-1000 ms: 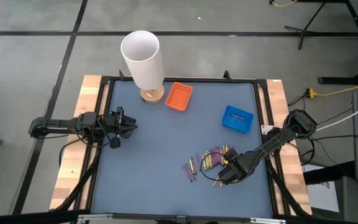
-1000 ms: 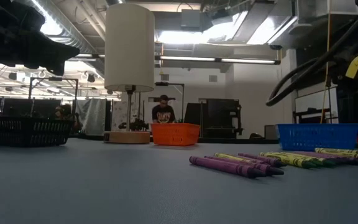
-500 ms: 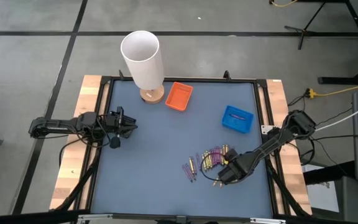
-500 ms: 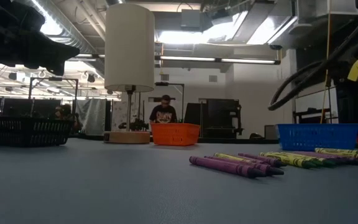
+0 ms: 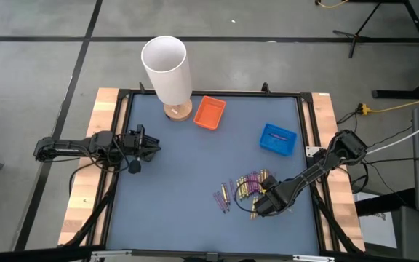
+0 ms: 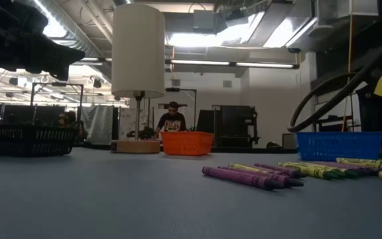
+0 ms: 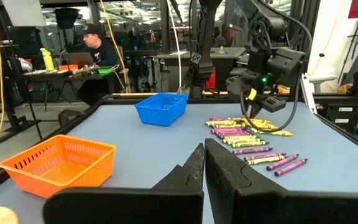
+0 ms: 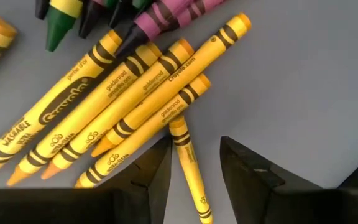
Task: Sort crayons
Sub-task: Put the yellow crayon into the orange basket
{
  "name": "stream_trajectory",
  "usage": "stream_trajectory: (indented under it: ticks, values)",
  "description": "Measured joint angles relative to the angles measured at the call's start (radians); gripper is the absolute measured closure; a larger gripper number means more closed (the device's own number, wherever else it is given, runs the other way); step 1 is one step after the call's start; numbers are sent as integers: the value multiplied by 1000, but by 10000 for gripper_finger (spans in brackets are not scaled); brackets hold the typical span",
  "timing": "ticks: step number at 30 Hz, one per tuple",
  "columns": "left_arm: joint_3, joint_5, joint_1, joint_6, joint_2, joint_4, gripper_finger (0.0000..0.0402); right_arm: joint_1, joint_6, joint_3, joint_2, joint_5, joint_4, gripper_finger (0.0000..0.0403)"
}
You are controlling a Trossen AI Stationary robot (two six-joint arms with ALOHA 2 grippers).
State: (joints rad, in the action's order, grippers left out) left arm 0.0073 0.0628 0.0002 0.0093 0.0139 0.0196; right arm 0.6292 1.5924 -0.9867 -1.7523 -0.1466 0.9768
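Observation:
The crayons [image 5: 247, 185] lie loose on the blue mat at the near right, yellow-gold and purple ones, with a few purple ones [image 5: 222, 198] a little apart to the left. My right gripper [image 5: 259, 207] points down over the near end of the heap, open. In the right wrist view its fingers [image 8: 157, 168] stand on either side of one yellow crayon [image 8: 188, 158] that lies flat, with a gap on each side. My left gripper [image 5: 153, 148] waits shut and level at the table's left edge.
An orange tray [image 5: 209, 113] stands at the far middle and a blue tray [image 5: 278, 139] at the far right. A lamp with a white shade [image 5: 167, 69] stands at the far left. A person sits in the room beyond the table [image 6: 172, 119].

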Motion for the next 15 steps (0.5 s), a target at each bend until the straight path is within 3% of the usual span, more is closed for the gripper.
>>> stream_trajectory:
  ticks: [8,15]
  values:
    - [0,-1,0,0,0,0,401,0,-12,0,0,-3,-1,266]
    - [0,-1,0,0,0,0,401,0,-27,0,0,-3,-15,316]
